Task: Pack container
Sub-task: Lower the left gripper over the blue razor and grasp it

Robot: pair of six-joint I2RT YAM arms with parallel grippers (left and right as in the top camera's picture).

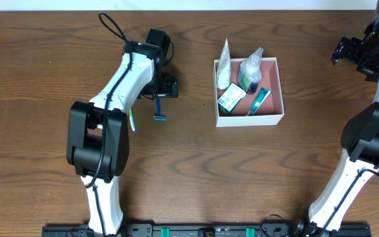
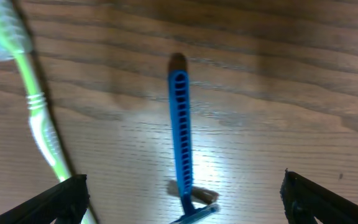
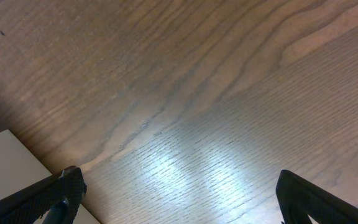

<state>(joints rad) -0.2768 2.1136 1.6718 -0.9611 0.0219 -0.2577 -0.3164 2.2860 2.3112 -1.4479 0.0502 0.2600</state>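
Packing looks a good way along but not finished. The container sits on the desk right of centre and already holds four things: a white tube leaning against its far-left corner and poking over the wall, a clear bottle next to it, a green-and-white packet and a teal tube lying nearer the front. Two items lie loose on the desk well to the container's left: a blue razor and, beside it, a green toothbrush, partly hidden under the left arm in the overhead view. The left hand hovers over the razor, jaws wide on either side of the handle and holding nothing, so the razor seems the next thing to go in, with the toothbrush after it. The right hand is parked at the far right corner, also wide and empty.
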